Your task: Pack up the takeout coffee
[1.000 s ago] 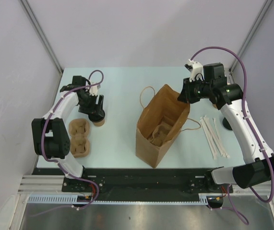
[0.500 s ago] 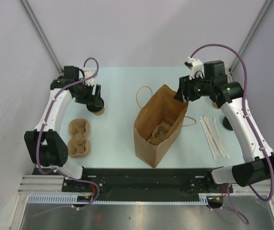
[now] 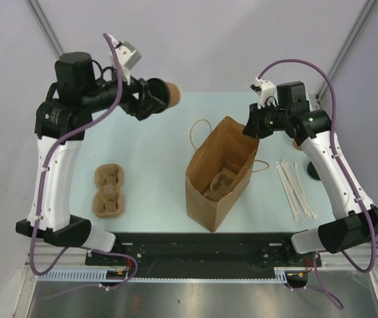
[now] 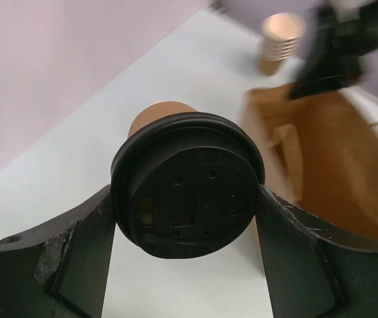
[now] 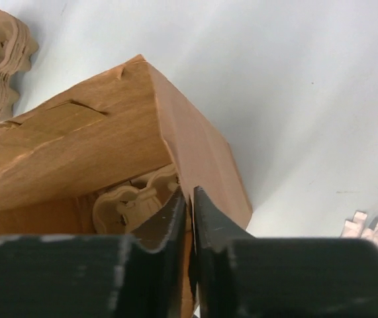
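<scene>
Nearest me, the brown paper bag (image 3: 218, 175) stands open on the surface (image 3: 155, 139), a pulp cup carrier (image 3: 220, 185) inside it. My right gripper (image 3: 250, 127) has its fingers pinching the bag's far rim. Beyond, my left gripper (image 3: 154, 101) clamps the takeout coffee (image 4: 187, 184) around its lid, aloft and left of the bag. I judge the pickup done; carrying it over and lowering it in remain.

On my top view the paper bag (image 3: 220, 173) stands mid-surface (image 3: 162, 152), with a cup carrier (image 3: 219, 185) inside it. At its nine o'clock lies a stack of carriers (image 3: 109, 191), and at its three o'clock lie loose sticks (image 3: 296, 189). At eleven o'clock, above the surface, the takeout coffee (image 3: 170, 94) sits between my left pincer's (image 3: 154, 101) fingers. My right pincer (image 3: 249, 130) clamps the bag's rim at one o'clock, and the cup stack (image 4: 278, 41) stands beyond the bag.
</scene>
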Available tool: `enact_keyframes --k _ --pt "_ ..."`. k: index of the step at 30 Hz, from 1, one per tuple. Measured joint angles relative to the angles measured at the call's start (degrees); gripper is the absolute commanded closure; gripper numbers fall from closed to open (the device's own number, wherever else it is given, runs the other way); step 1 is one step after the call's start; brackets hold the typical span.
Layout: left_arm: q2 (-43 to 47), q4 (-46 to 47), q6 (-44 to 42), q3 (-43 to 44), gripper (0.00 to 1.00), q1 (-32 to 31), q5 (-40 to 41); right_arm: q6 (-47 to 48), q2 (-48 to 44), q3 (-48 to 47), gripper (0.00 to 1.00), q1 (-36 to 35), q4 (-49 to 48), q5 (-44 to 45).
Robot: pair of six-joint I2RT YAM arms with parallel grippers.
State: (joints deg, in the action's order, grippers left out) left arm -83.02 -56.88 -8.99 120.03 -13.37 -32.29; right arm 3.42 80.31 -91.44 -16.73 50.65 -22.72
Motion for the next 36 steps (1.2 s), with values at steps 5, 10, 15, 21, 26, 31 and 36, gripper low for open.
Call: enact_keyframes --k 5,10,15,21,26,31,36 --pt "0.4 0.5 -0.1 5.7 0.76 -15.3 -1.7 0.0 0.3 -1.0 1.00 -2.1 0.0 0.4" --pt "-0.9 0.2 -1.0 7.4 0.78 -25.5 -1.9 -0.2 0.8 -1.7 1.00 -3.5 -0.1 1.2" --pt "-5.0 -1.2 -3.7 7.1 0.79 -32.7 0.6 -0.4 0.8 -1.8 1.00 -4.1 -0.5 1.5" --pt "-11.3 -4.4 -7.6 5.2 0.80 -36.8 6.4 -0.4 0.8 -1.8 1.00 -4.8 -1.2 1.5" --pt "-12.6 -5.3 -9.2 -1.3 0.82 -38.0 11.8 -0.5 0.8 -1.8 1.00 -4.9 -1.8 1.5" --pt "-12.6 -4.9 -9.6 -8.7 0.84 -40.1 15.9 -1.4 0.7 -1.8 1.00 -4.7 -1.8 1.3" --pt "-12.6 -5.6 -9.7 -13.9 0.84 -39.9 17.1 -2.0 0.3 -1.8 1.00 -3.0 -1.1 0.4"
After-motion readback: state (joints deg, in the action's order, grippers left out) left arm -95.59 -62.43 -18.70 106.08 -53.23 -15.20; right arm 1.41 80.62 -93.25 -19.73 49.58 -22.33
